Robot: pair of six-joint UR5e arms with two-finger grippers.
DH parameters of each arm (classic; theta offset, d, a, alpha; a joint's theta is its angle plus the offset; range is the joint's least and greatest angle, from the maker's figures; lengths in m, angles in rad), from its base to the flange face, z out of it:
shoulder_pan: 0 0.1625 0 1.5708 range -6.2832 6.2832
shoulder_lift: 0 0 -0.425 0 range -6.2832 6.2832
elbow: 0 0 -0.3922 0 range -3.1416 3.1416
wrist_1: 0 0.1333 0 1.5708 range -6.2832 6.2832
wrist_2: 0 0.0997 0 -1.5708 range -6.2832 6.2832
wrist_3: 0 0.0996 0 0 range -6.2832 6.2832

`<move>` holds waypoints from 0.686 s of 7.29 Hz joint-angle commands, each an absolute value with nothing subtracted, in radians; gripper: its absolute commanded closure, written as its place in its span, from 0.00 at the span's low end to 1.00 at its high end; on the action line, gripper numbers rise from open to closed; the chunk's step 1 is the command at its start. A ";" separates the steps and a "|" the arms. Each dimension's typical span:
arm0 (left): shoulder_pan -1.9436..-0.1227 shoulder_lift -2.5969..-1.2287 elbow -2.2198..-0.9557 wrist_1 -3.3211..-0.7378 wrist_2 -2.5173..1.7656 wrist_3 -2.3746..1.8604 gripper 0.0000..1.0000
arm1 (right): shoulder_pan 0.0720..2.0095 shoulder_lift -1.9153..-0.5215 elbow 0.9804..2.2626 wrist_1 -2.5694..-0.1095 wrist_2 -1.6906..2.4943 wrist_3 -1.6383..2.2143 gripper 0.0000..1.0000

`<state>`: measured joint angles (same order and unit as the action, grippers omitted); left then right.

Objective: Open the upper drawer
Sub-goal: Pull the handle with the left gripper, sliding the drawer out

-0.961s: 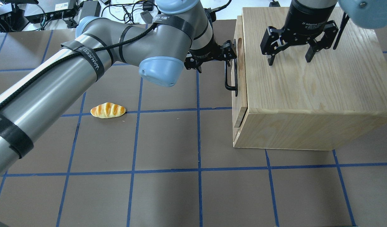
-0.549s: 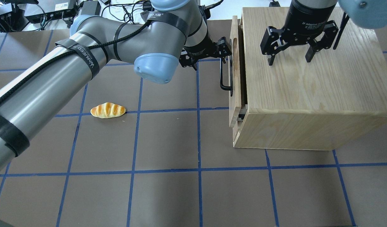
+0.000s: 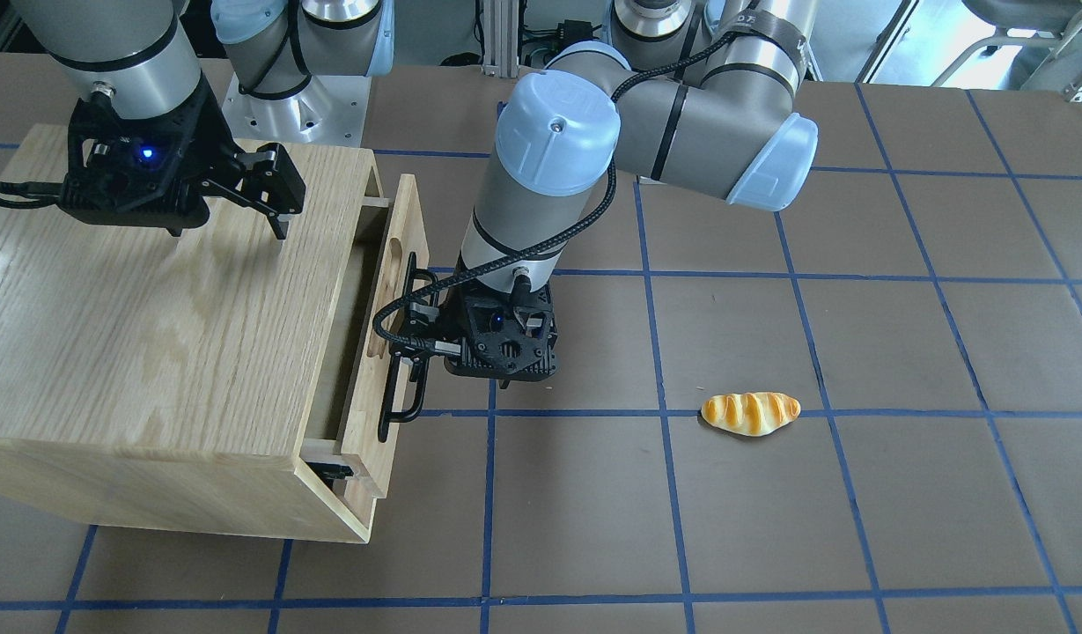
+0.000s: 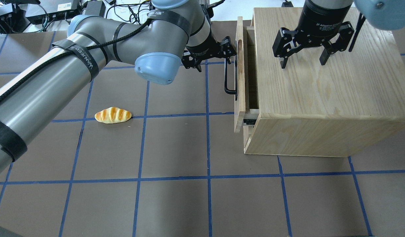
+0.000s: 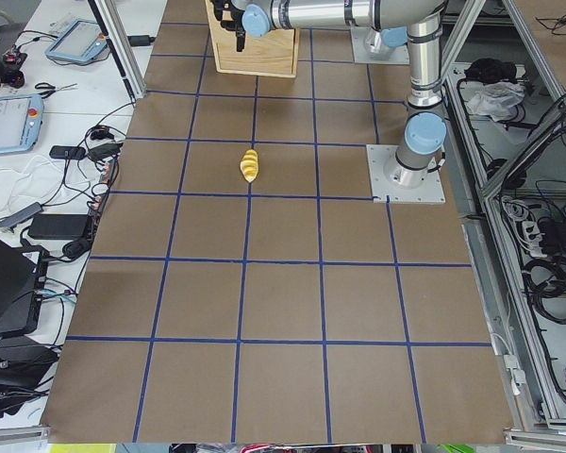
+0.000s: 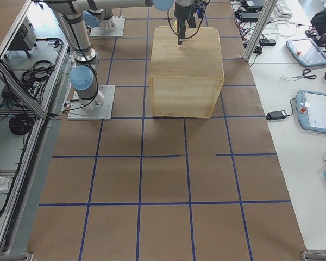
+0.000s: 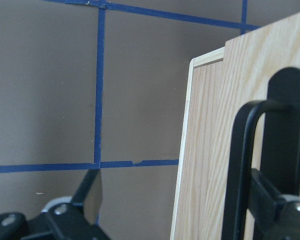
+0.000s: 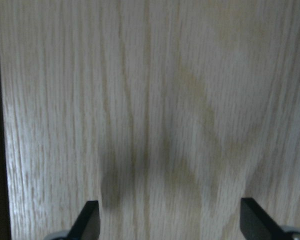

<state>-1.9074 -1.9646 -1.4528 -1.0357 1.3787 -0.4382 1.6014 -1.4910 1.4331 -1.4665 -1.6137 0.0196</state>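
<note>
The upper drawer (image 4: 239,65) of the wooden cabinet (image 4: 321,98) is pulled out a short way, and a strip of pale inside (image 3: 347,335) shows. Its front panel (image 3: 391,352) carries a long black bar handle (image 4: 228,82) and an oblong slot. My left gripper (image 4: 227,54) is open at the handle's far end, with one finger (image 7: 267,197) hooked behind the bar (image 7: 238,170). My right gripper (image 4: 303,64) is open and empty just above the cabinet top (image 8: 170,100).
A bread roll (image 4: 113,115) lies on the brown mat left of the cabinet; it also shows in the front view (image 3: 750,413). A lower drawer front sits flush below the open one. Cables and electronics lie beyond the mat's far edge.
The left gripper has moved left with the handle, and the upper drawer has slid from closed to a short way out. The right gripper has not moved.
</note>
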 commanded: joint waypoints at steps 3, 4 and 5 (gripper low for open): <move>-1.884 -1.951 -1.451 -1.072 1.405 -0.396 0.00 | 1.601 -1.491 1.434 -1.466 -1.614 0.020 0.00; -1.882 -1.944 -1.451 -1.095 1.405 -0.393 0.00 | 1.601 -1.491 1.433 -1.466 -1.614 0.018 0.00; -1.876 -1.944 -1.451 -1.101 1.407 -0.393 0.00 | 1.601 -1.491 1.433 -1.466 -1.614 0.018 0.00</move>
